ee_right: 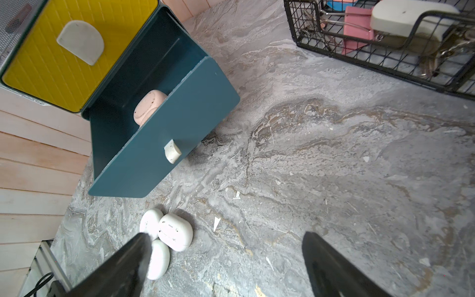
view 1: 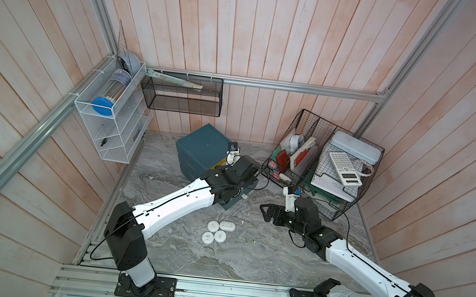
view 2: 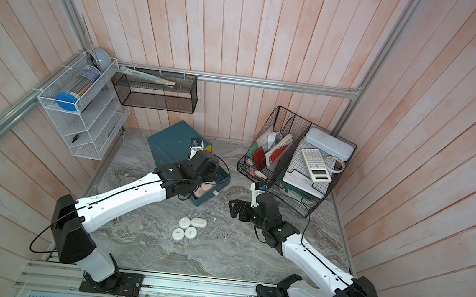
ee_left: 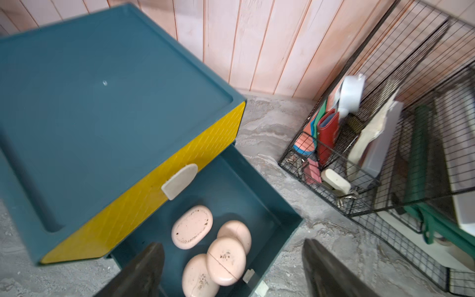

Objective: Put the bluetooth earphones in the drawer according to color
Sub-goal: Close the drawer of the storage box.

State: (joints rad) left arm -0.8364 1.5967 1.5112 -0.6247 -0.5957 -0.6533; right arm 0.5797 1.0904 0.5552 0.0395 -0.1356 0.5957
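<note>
The dark teal drawer cabinet [view 1: 200,144] [view 2: 169,141] [ee_left: 102,102] stands at the back, its yellow drawer front [ee_left: 154,192] [ee_right: 64,64] closed. Below that, a teal drawer [ee_left: 231,180] [ee_right: 167,144] is pulled out. Several pale pink earphone cases [ee_left: 192,227] [ee_right: 149,108] [view 2: 204,189] lie inside it, one resting on top of the others. My left gripper [ee_left: 232,244] hangs open just above them, holding nothing. Several white earphone cases [view 1: 217,230] [view 2: 188,226] [ee_right: 174,231] sit clustered on the marble table. My right gripper [view 1: 267,213] [view 2: 235,209] [ee_right: 226,236] hovers open, to the right of them.
A black wire basket [view 1: 321,165] [ee_right: 385,51] with papers, clips and a calculator [view 1: 345,168] stands at the back right. On the left wall hangs a white wire shelf [view 1: 104,120]. A black mesh shelf [view 1: 181,93] is fixed to the back rail.
</note>
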